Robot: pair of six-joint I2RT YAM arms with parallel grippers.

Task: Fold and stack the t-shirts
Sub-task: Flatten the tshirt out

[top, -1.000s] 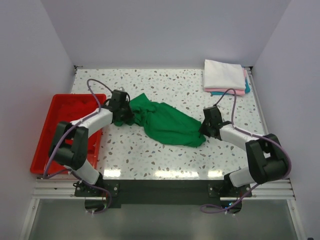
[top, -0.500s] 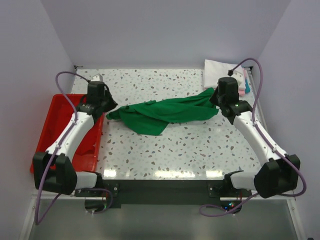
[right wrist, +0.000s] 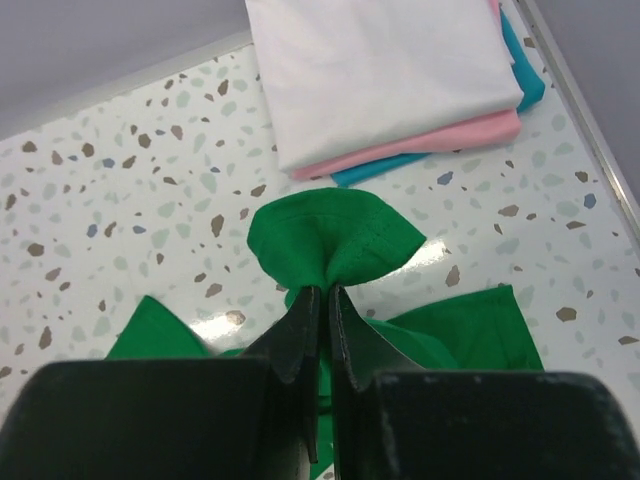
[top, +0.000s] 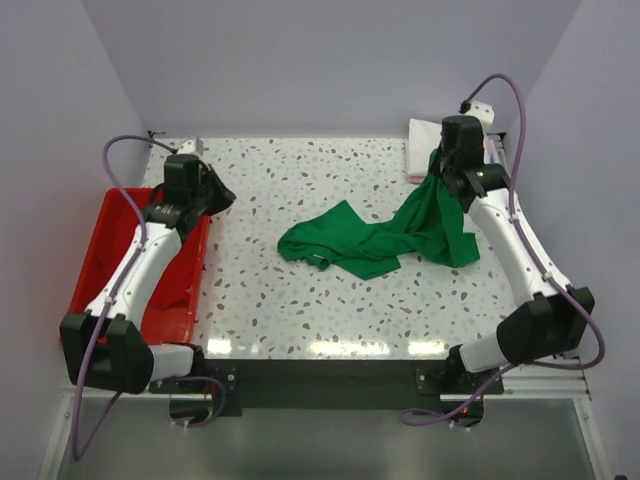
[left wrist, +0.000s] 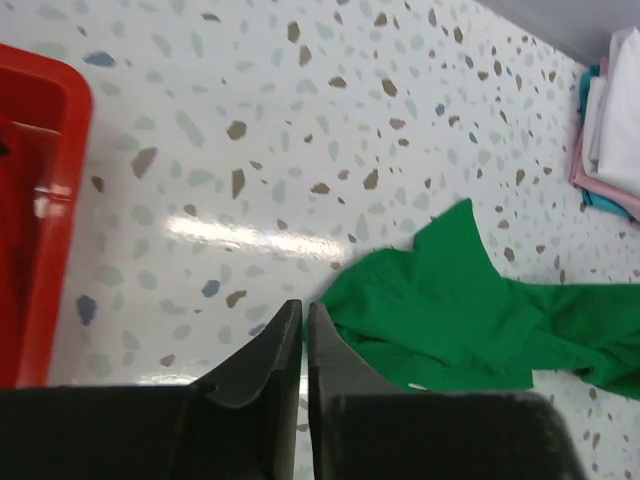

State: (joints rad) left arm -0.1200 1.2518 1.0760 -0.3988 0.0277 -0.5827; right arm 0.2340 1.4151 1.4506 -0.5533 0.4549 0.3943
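The bright green t-shirt [top: 360, 238] lies crumpled mid-table, and one end rises to my right gripper [top: 441, 168], which is shut on a bunched fold of it [right wrist: 330, 240] above the table at the back right. Just beyond it sits the folded stack: a white shirt [right wrist: 380, 70] on top, then pink [right wrist: 430, 143], then light blue [right wrist: 525, 85]. The stack also shows in the top view [top: 428, 150]. My left gripper [top: 220, 194] is shut and empty, raised at the back left. In the left wrist view the gripper [left wrist: 305, 308] hovers near the green shirt's [left wrist: 470, 310] left edge.
A red plastic tray [top: 98, 262] stands at the table's left edge under my left arm, and its corner shows in the left wrist view [left wrist: 40, 190]. White walls close in the back and both sides. The speckled tabletop [top: 300, 170] is bare between the grippers except for the green shirt.
My left gripper has let go of the green shirt, and that end has dropped onto the table. My right gripper has lifted its end up and back toward the folded stack.
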